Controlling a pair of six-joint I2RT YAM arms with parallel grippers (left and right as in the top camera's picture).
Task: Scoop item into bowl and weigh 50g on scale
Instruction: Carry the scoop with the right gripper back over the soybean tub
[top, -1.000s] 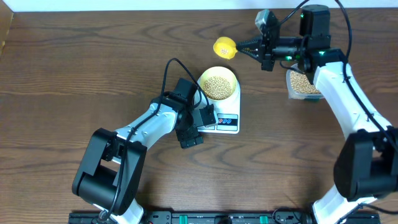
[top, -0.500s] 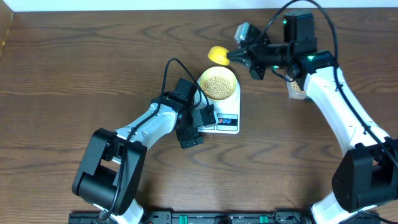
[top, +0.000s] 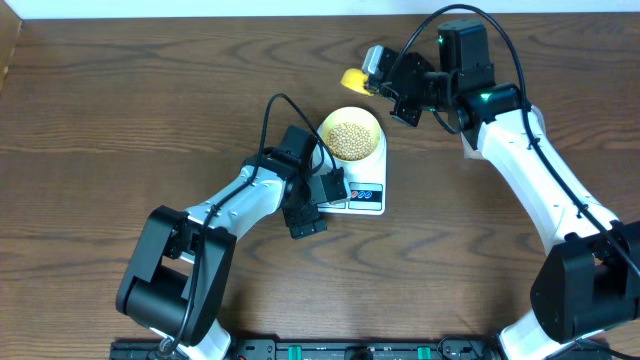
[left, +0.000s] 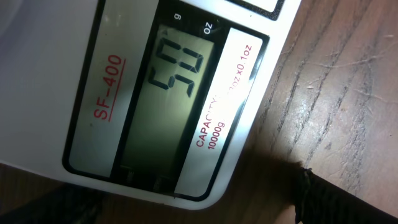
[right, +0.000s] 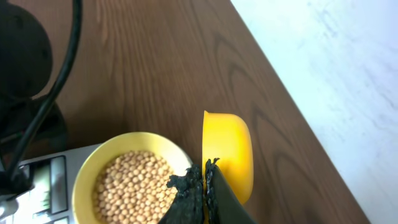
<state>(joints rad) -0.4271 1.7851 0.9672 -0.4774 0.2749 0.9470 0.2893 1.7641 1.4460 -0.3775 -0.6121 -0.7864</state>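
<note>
Step in hand, by judgement: dosing toward target weight; scoop is at the bowl, display under watch.

Right pincer (right: 204, 186) clenched on the handle of the scoop (right: 229, 152); scoop stands on edge just ahead of the pincer tips; whether it carries anything cannot be told.

Bowl (right: 84, 180) lies just left of this pincer in the wrist view, close beside the scoop; touching or apart, unclear; beans (right: 137, 183) heaped inside, covering its floor.

Bowl sits on the scale (left: 53, 68), scale on the counter (top: 120, 120); left pincer (top: 318, 203) released, grasping nothing, poised over the scale's front; display (left: 168, 93) directly beneath it shows two lit digits, turned sideways, not read with confidence.

Next move, judged: read the display first; then tip or withdraw the scoop in small amounts, a few beans at a time; avoid knocking the bowl, which would upset the reading.

Counts: bowl 1; scale 1; scoop 1; pincers 2; beans too many to count.
</note>
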